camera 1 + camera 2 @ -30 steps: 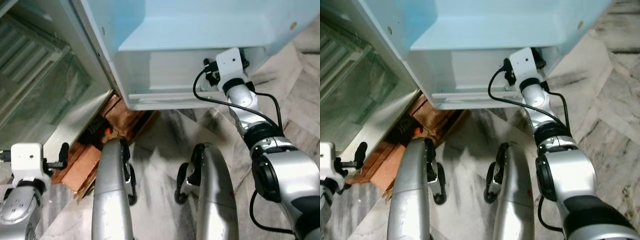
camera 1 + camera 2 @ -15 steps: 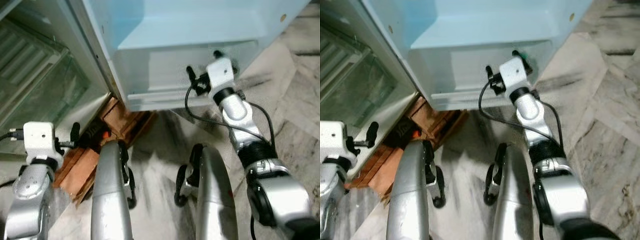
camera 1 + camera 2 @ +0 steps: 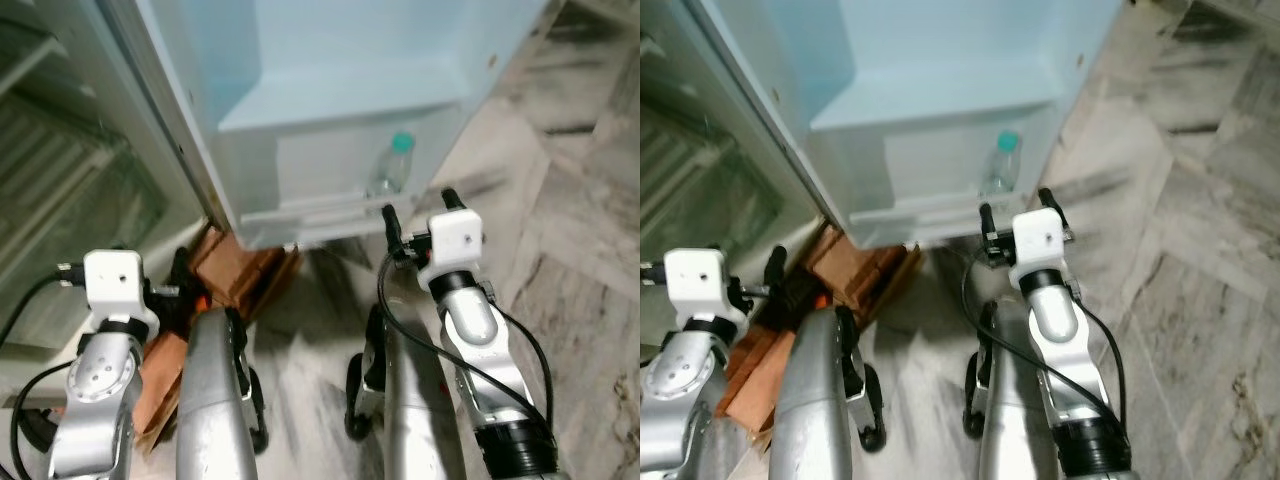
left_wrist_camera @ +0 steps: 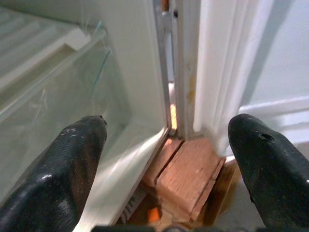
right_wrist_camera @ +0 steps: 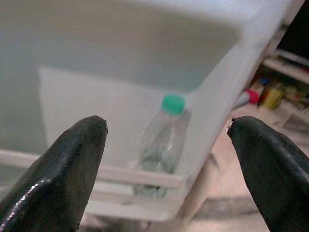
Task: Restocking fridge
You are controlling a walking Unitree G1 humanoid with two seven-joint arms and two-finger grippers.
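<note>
Silver arms are sitting closest to you, and both have changed place since a second ago. Your left gripper (image 3: 180, 290), which was hanging low at the frame's edge, is now standing higher, just beside the brick-coloured blocks (image 3: 228, 268) under the fridge; its fingers (image 4: 72, 159) are spread wide with nothing between them, pointing at the gap by the fridge door's hinge side. Your right gripper (image 3: 418, 212), which was pressed up inside the door shelf (image 3: 320, 205), is now pulled back out and sitting near its front rail, apart from it. Its fingers (image 5: 67, 169) are also released and empty.

Beyond it, you are looking at a clear bottle (image 3: 388, 170) with a green cap, standing upright in the lowest shelf of the pale blue fridge door (image 3: 330, 60), towards the shelf's right end. A second ago the wrist was covering that spot. Marble floor (image 3: 560, 200) is stretching away on the right.
</note>
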